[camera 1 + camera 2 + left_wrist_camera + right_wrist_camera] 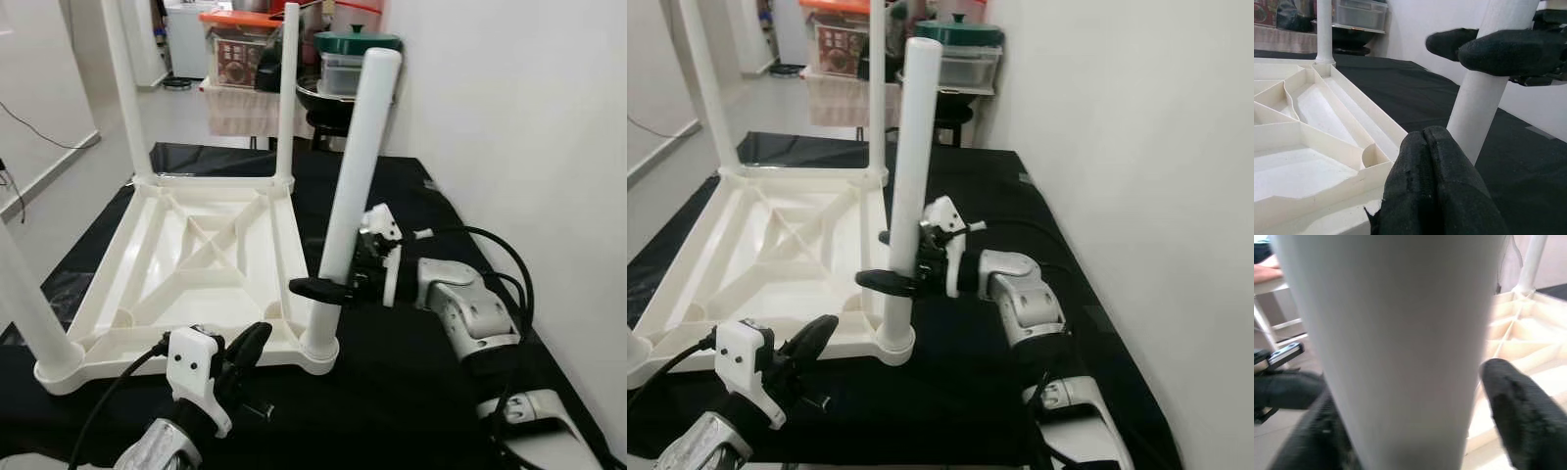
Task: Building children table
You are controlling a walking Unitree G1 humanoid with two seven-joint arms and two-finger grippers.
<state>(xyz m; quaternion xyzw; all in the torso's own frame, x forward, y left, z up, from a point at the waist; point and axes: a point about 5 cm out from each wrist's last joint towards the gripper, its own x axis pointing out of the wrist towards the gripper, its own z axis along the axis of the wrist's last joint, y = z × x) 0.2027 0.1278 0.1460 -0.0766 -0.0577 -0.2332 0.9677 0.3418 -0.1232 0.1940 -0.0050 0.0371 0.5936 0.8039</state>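
Table lies upside down on black cloth, ribbed underside up, four white legs standing in the corner sockets. Near-right leg is upright in its socket, slightly tilted. Right gripper is clamped around this leg low down, one black finger in front, the other behind. Right wrist view: leg fills the middle, blurred, a fingertip on either side touching it; table ribs behind on one side.

Left gripper sits just at the near table edge, beside the socket, fingers pressed together, holding nothing. Left wrist view shows its closed fingers close up with the leg right behind, and the right gripper's fingers wrapped on the leg above; contact between the left fingers and the leg cannot be told.

Near-left leg is cut off at the frame edge. Far legs run out of the top. Behind the cloth: storage cart with boxes, green-lidded pot, partly hidden by the legs. White wall on the right.
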